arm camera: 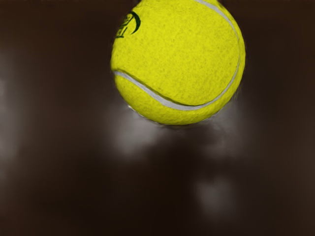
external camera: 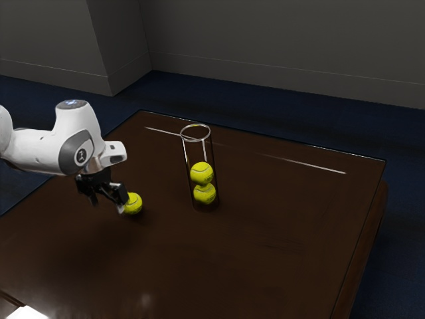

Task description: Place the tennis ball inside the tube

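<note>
Low over the table, my gripper (external camera: 107,204) stands open, its two fingers apart. A loose yellow-green tennis ball (external camera: 135,203) rests on the tabletop just to the exterior view's right of the nearer finger, which covers its edge. In the wrist view the same ball (arm camera: 179,59) is large, with a white seam and a dark logo. The clear tube (external camera: 196,133) stands upright with an open rim. Inside it are two balls, an upper one (external camera: 202,173) resting on a lower one (external camera: 206,195).
The dark brown table (external camera: 265,266) extends around the tube, with its far edge behind it. A bright white patch (external camera: 26,312) shows at the exterior view's lower left. Grey walls and blue floor lie beyond the table.
</note>
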Motion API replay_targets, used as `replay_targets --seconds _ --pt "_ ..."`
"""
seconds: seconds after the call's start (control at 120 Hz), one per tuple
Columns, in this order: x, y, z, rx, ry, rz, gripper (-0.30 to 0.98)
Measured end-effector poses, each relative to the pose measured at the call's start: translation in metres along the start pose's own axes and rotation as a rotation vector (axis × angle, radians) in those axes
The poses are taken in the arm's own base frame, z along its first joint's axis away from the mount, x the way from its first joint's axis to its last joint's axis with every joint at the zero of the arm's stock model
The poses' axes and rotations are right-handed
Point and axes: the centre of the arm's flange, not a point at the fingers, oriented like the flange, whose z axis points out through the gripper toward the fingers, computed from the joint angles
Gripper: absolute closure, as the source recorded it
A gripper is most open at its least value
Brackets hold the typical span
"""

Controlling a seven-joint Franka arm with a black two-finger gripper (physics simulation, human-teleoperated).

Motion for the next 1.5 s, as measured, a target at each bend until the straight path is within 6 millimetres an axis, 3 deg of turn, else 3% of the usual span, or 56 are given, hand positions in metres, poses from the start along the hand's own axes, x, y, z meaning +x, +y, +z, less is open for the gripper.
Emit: replay_targets --seconds 0.192,0.3,0.433,0.55,1.217,1.5 --pt "0.035 0.006 -0.002 0.037 0.026 0.07 0.0" --pt "0.042 0.005 -0.002 0.047 0.03 0.098 0.0" --pt "0.055 0.005 0.017 0.054 0.008 0.133 0.0" --pt "0.066 0.011 0.012 0.056 0.022 0.172 0.0" --pt "0.074 0.002 0.052 0.046 -0.036 0.242 0.0" --pt "0.079 0.009 0.063 0.04 -0.031 0.273 0.0"
